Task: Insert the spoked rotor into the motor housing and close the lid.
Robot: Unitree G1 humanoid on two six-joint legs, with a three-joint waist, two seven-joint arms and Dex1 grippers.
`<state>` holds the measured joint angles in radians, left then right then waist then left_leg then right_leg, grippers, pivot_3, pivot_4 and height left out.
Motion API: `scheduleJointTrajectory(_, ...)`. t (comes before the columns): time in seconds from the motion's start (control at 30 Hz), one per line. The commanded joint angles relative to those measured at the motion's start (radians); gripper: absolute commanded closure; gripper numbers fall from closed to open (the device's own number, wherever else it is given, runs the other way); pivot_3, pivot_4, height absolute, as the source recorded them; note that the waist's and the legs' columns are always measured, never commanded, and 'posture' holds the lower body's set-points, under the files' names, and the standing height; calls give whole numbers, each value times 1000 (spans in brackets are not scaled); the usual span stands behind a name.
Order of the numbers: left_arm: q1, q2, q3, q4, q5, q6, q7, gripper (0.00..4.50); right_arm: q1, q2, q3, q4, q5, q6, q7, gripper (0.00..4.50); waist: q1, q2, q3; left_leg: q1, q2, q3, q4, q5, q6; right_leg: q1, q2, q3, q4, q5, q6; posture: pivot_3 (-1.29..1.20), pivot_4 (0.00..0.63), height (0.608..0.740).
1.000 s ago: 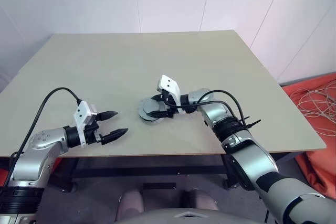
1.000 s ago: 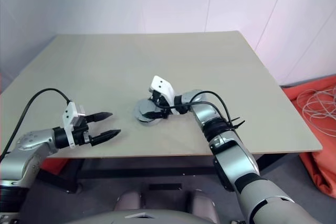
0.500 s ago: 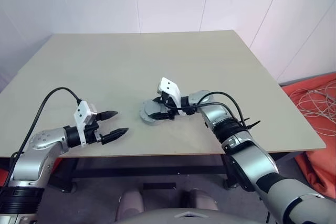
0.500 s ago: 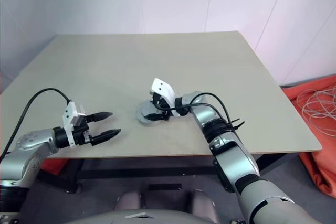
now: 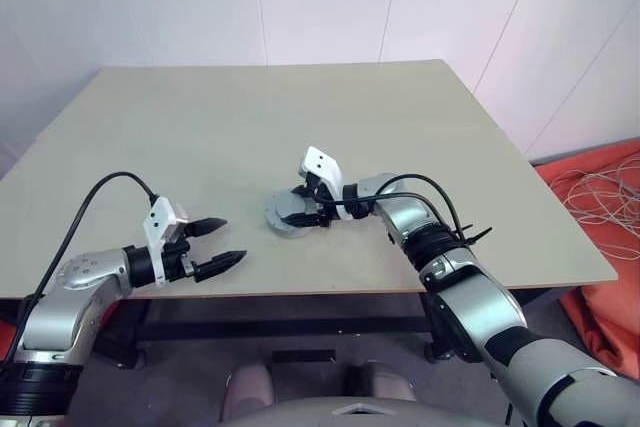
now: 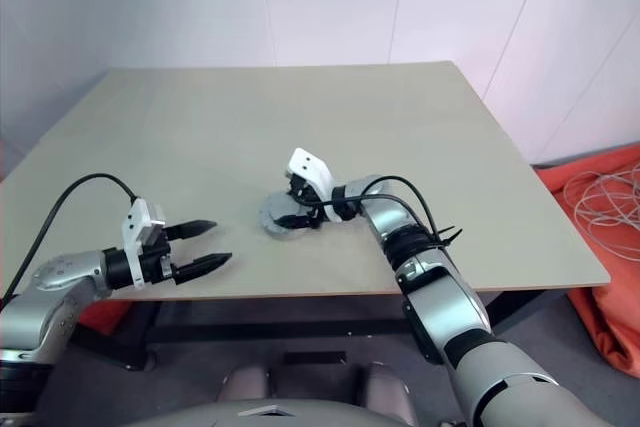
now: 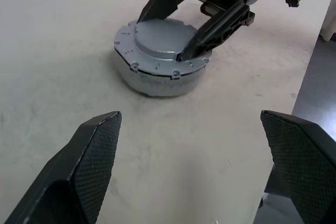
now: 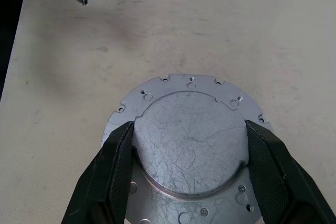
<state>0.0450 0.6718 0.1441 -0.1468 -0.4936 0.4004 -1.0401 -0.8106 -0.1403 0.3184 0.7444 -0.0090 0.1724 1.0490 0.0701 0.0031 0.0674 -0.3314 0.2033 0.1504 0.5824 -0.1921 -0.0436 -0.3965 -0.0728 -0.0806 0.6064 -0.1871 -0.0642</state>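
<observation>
Near the middle of the table (image 5: 200, 117), toward its near edge, sits the motor housing (image 7: 160, 69), a squat round metal cup with its lid (image 8: 190, 141) on top: a flat grey scratched disc raised above a flange dotted with small holes. Around that raised disc the right pincer (image 8: 190, 148) has its two black fingers (image 8: 118, 166), one at each side against the disc's edge, grasping the lid. A black cable (image 5: 420, 187) loops over the right forearm. Well to the left, near the table's front edge, the left pincer (image 5: 222, 245) hovers released, fingers spread wide, pointing toward the housing. Orange cloth (image 5: 610, 237) with pale cords lies on the floor at far right.
</observation>
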Motion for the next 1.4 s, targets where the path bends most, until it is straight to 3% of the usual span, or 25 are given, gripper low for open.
scheduleJointTrajectory(0.03,1,20,13,-46,-22,9,-9,0,5,-6,21,19,-23,28,19,1379,0,0,0,0,0,0,0,0,0,0,0,0,0,0,0,0,0,740)
scheduleJointTrajectory(0.33,5,22,14,-55,-33,18,-9,0,-14,18,-29,-15,22,66,16,1379,0,0,0,0,0,0,0,0,0,1,0,0,0,0,0,0,0,740)
scheduleJointTrajectory(0.8,-4,20,16,-49,-32,15,-7,0,-5,1,14,42,-50,41,-22,1379,-1,0,0,1,0,0,0,0,0,1,0,0,0,0,0,0,0,740)
scheduleJointTrajectory(1.07,-16,24,21,-45,-38,22,-6,0,-12,-2,30,58,-58,66,-5,1379,0,0,0,15,0,-1,0,0,0,10,0,0,-2,-1,1,0,0,740)
scheduleJointTrajectory(1.4,-38,24,23,-34,-46,30,5,0,-2,-1,40,34,-52,97,38,1379,0,0,0,15,0,-2,-2,0,0,11,0,0,-3,-1,1,0,0,740)
